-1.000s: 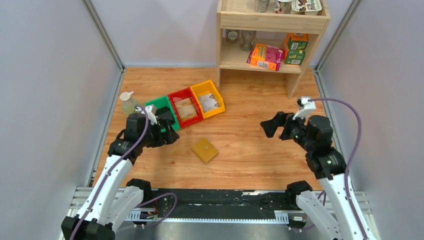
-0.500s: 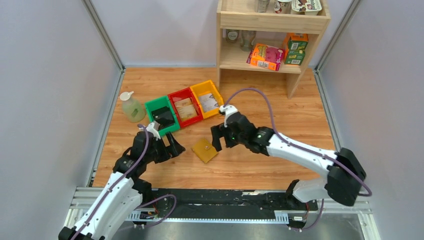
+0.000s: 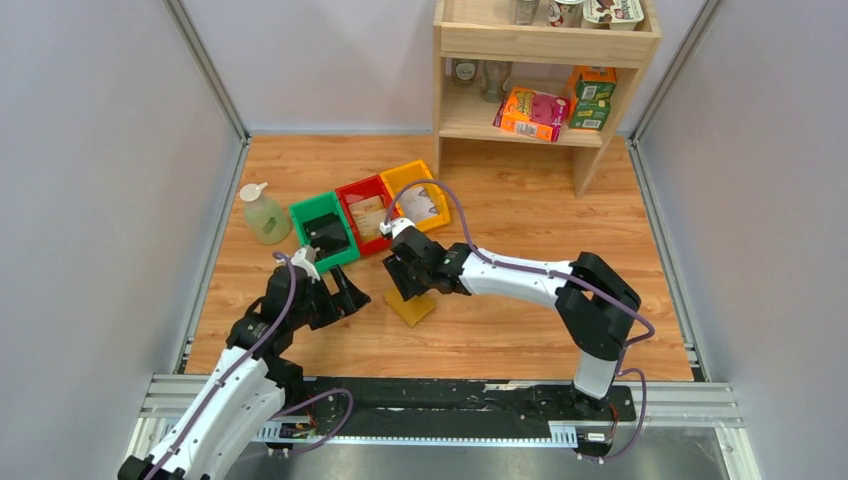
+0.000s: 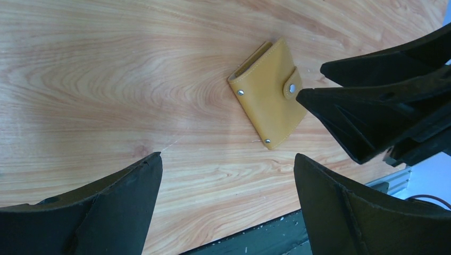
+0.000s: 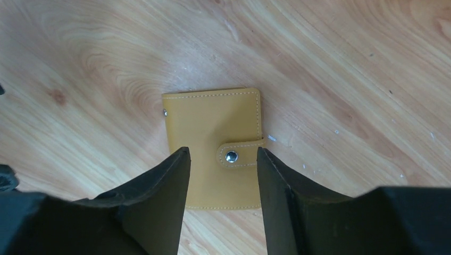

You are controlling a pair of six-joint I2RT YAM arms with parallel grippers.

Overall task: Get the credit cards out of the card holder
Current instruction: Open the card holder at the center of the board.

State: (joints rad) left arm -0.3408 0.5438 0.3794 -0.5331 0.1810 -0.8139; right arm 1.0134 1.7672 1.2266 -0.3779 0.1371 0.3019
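A wooden tabletop is enclosed by pale grey walls. Left of centre, three plastic bins are lined up side by side in a slanted row: a green bin, a red bin and, farthest right, a yellow bin. A dark item is seen in the green bin. A pale green pump bottle is stood just left of it. A wooden shelf unit is set against the far wall; an orange and pink box and a green carton are kept on its lower shelf, glass jars to their left, cups on top.
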